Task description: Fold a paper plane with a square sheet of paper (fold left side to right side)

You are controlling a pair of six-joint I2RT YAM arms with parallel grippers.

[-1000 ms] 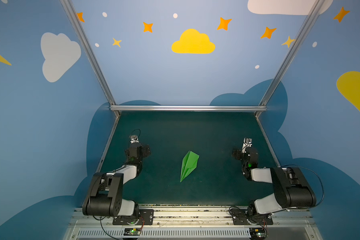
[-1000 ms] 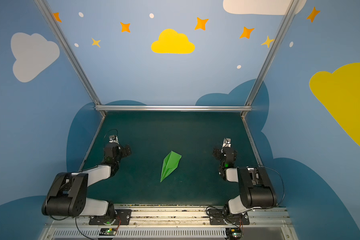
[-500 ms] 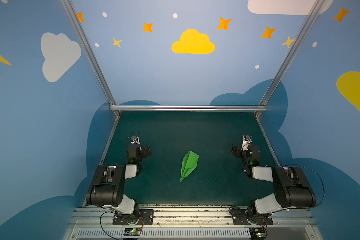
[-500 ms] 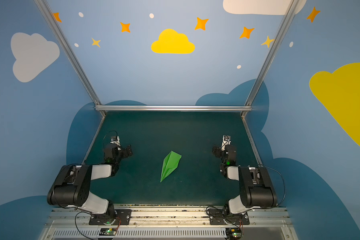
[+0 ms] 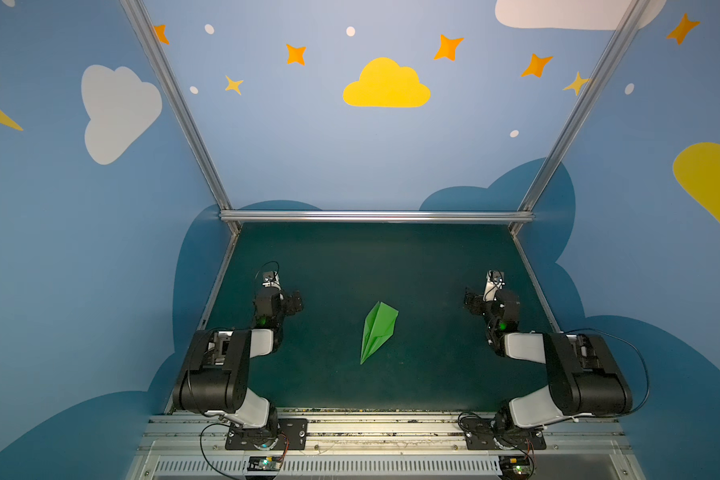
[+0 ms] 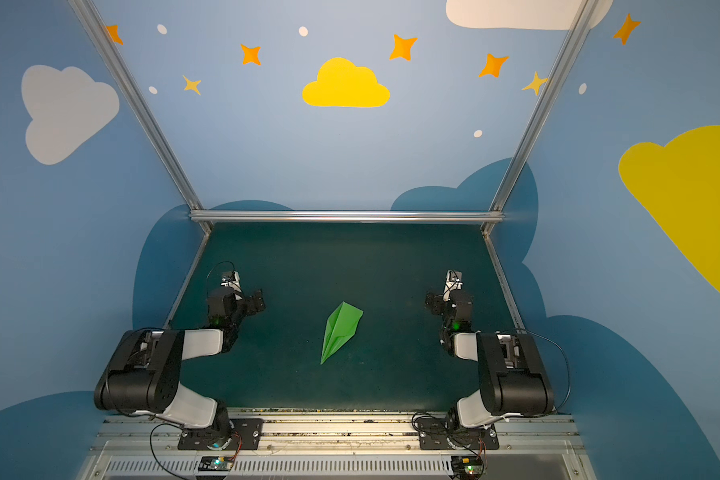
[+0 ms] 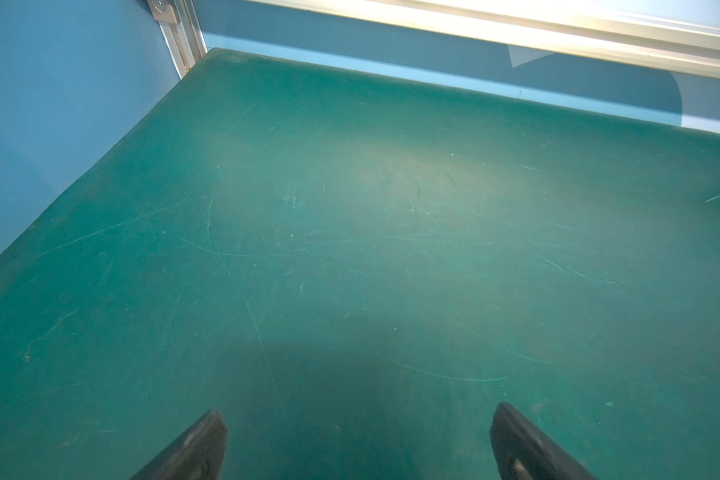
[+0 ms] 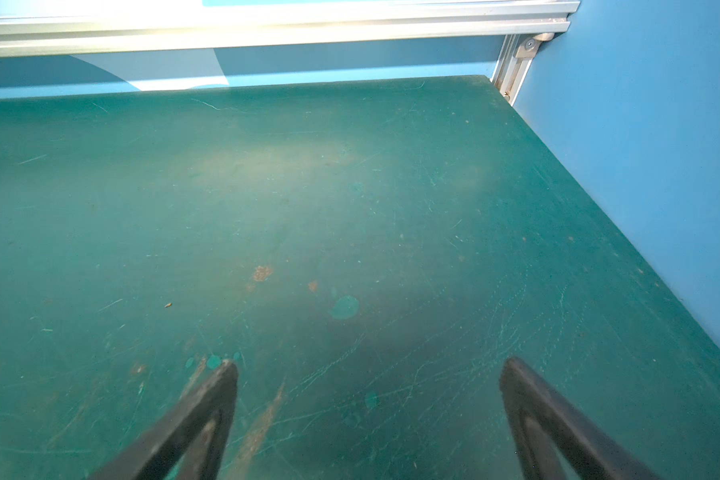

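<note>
The paper plane [image 5: 377,330] [image 6: 339,330] is seen in both top views, laid flat on the dark teal-green mat [image 5: 391,257] that covers the bench. It is folded from bright green paper into a slim dart with creased wings. Its pointed nose is turned toward the arm bases and its wide tail toward the back rail [image 5: 375,216], with the whole dart set at a slight slant. It is placed between the two grippers, to the right of the left gripper [image 5: 294,301] and to the left of the right gripper [image 5: 472,300]. It is well apart from each and is touched by neither. Its tail is set roughly level with both grippers, while its nose is found nearer the bases than either gripper.

The left gripper is held wide open and nothing is gripped by it. In the left wrist view its two dark fingers [image 7: 200,444] are shown spread far apart above the scratched mat, and only bare mat is seen between them. The rail is seen beyond the gripper at the far edge of the mat.

The right gripper is likewise opened wide and is empty. In the right wrist view its fingers [image 8: 208,411] are spread over worn mat. Brownish stains [image 8: 262,273] and a pale round spot [image 8: 344,307] are seen on the mat ahead of the gripper. A plain blue wall [image 8: 661,166] is seen alongside the mat.
</note>
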